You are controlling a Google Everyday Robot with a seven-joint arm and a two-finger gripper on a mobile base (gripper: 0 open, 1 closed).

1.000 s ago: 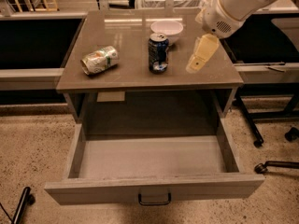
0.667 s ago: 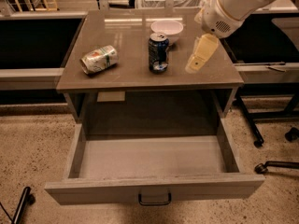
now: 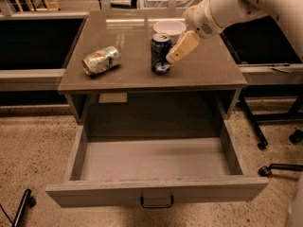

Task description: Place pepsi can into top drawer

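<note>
The pepsi can (image 3: pixel 161 54), dark blue with a silver top, stands upright on the brown tabletop (image 3: pixel 213 65), near its middle. My gripper (image 3: pixel 173 56) hangs from the white arm that comes in from the upper right. It is just to the right of the can, at the height of the can's body, very close to it or touching it. The top drawer (image 3: pixel 156 190) is pulled wide open below the tabletop. Its pale grey floor is bare, and a small dark handle (image 3: pixel 156 203) sits on its front.
A pale silver-green can (image 3: pixel 101 60) lies on its side at the left of the tabletop. A white bowl (image 3: pixel 169 28) stands just behind the pepsi can. Dark chair legs and casters (image 3: pixel 265 143) stand on the speckled floor to the right. A dark leg (image 3: pixel 21 207) is at the lower left.
My gripper has moved left and slightly down, from a gap to the right of the pepsi can to right beside it. The cans, the bowl and the drawer have not moved.
</note>
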